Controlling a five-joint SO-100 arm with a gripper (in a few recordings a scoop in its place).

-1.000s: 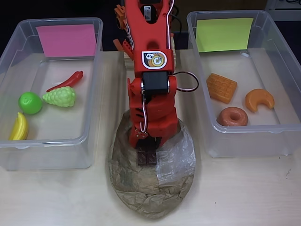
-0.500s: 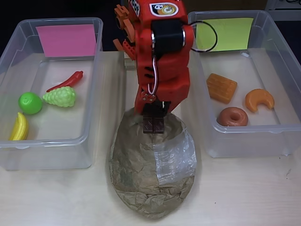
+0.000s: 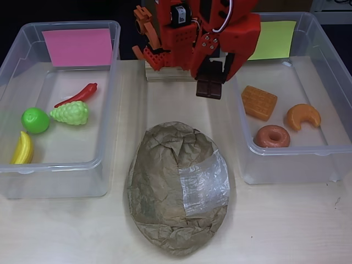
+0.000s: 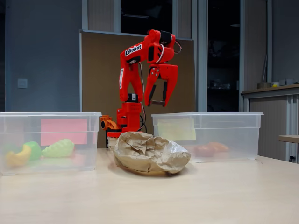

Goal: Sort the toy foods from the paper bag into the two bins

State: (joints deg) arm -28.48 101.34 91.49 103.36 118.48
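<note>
My red gripper [image 3: 210, 81] is shut on the brown chocolate bar [image 3: 209, 87], held high over the table by the left wall of the bin with the yellow-green label [image 3: 297, 152]. In the fixed view the gripper [image 4: 159, 102] hangs well above the crumpled paper bag [image 4: 149, 154], with the bar [image 4: 159, 101] seen edge-on. That bin holds a waffle [image 3: 259, 102], a croissant [image 3: 302, 116] and a donut [image 3: 271, 136]. The pink-label bin [image 3: 108, 99] holds a red chili [image 3: 77, 94], grapes [image 3: 70, 113], a green apple [image 3: 34, 120] and a banana [image 3: 22, 148]. The paper bag [image 3: 176, 187] stands open like a bowl between the bins.
The arm's base [image 3: 165, 69] stands on a wooden block at the back of the table, between the two bins. In the fixed view the bins [image 4: 18, 126] [image 4: 233, 130] flank the bag, and bare tabletop [image 4: 187, 200] runs along the front.
The gripper lifted the chocolate bar off the paper bag, rose, and swung back and right toward the yellow-green-label bin. The bag now lies uncovered.
</note>
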